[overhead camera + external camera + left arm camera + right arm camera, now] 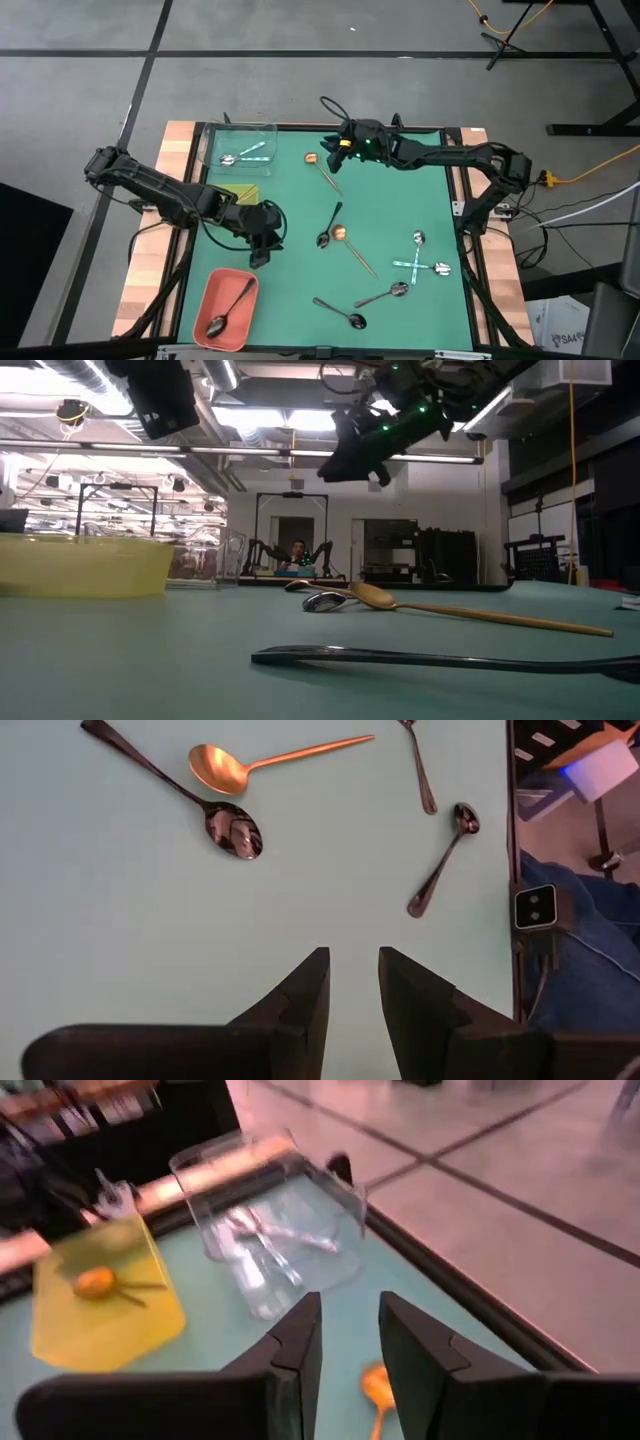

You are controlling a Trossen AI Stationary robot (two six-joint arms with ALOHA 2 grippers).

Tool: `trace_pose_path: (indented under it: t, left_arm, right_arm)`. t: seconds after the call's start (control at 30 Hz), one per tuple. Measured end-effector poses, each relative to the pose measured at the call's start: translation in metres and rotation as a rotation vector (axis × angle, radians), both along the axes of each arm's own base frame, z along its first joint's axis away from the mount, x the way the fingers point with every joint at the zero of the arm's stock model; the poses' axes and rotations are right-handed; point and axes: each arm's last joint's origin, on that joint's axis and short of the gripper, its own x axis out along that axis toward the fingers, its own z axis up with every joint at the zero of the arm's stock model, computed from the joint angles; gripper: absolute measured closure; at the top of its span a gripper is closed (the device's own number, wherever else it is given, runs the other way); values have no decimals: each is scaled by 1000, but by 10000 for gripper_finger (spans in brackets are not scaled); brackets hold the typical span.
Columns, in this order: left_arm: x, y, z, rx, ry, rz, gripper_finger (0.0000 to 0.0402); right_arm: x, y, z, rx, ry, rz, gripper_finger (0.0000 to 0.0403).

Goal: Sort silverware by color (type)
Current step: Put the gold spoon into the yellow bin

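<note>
left pincer empty, slightly parted above the surface near the salmon tray — right pincer likewise empty over a copper spoon, likely lining up its pick.

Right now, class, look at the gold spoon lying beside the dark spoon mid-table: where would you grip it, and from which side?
Grip the gold spoon at mid-handle, coming straight down from above. It lies flat on the mat, and its bowl sits close against the dark spoon's bowl, while the thin handle runs off into bare mat, so fingers probably fit either side of it there. The left hand, open and empty, hovers nearest.
</note>
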Motion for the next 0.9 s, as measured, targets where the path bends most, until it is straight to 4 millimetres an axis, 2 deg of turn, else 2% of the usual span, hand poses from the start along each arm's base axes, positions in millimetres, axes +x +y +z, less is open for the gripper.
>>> trace_pose_path:
  t: [0.17,0.3,0.53,0.9]
  left_arm:
    - [0,0,0,3,-3,5,318]
    - [0,0,0,4,-3,6,318]
    - [0,0,0,5,-2,7,318]
    - [0,0,0,5,-2,7,318]
  right_arm:
    - [21,-8,3,8,87,17,309]
    - [38,-14,-9,43,173,21,309]
    - [57,-21,-45,92,303,20,309]
    - [61,-22,-100,165,490,20,309]
